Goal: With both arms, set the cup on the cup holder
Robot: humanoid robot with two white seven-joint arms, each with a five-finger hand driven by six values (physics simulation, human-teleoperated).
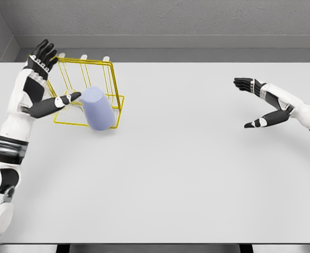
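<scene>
The pale blue cup (98, 108) sits upside down at the front of the yellow wire cup holder (112, 79), leaning against its frame and overlapping the low front rail. The left hand (41, 79) hovers at the holder's left side, fingers spread, thumb nearly at the cup's side (contact unclear). The right hand (257, 103) hangs well away from the holder, fingers open, holding nothing. A stray nudge from that thumb could tip the cup off the rail.

Bright, even, diffuse light; faint soft shadows, no glare; sharp render, perhaps slight softness at edges.
</scene>
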